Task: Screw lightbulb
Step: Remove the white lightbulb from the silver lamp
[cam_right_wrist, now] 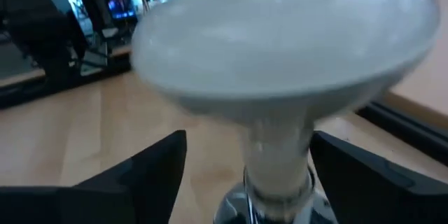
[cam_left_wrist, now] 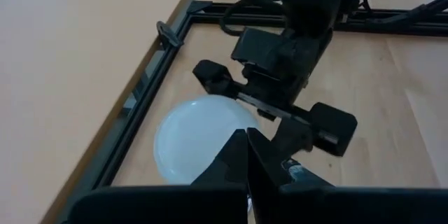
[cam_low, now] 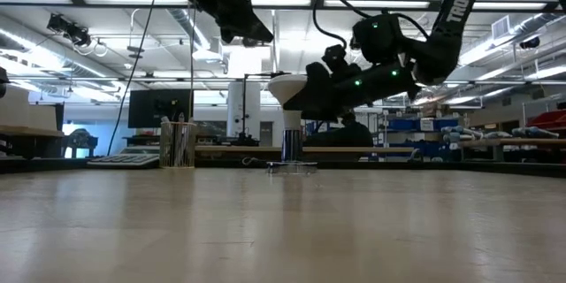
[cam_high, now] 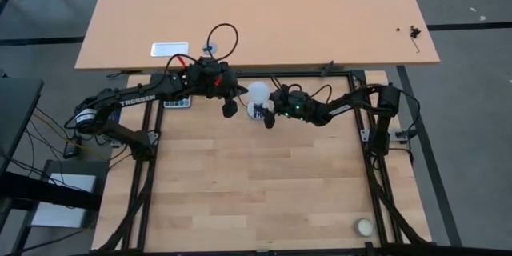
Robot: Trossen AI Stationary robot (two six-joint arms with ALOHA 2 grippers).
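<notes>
The lightbulb point(cam_high: 258, 94) stands upright near the far edge of the wooden table point(cam_high: 256, 184), its white globe uppermost and its narrow neck point(cam_right_wrist: 278, 155) running down into a socket point(cam_low: 291, 166) that rests on the tabletop. The right gripper point(cam_high: 267, 114) sits level with that neck, its two dark fingers point(cam_right_wrist: 150, 162) spread wide on either side with a clear gap to the glass, so the bulb is released and stands on its own. The left gripper point(cam_high: 230, 107) hangs just beside the bulb on the other side and higher up, fingers pressed together on nothing. Well away from the bulb, at the near right corner of the table, lies a small, round, flat-topped cream object point(cam_high: 365, 227). Beyond the bulb, past the table's black frame, a second, paler tabletop point(cam_high: 264, 8) carries a small white card point(cam_high: 170, 49).
</notes>
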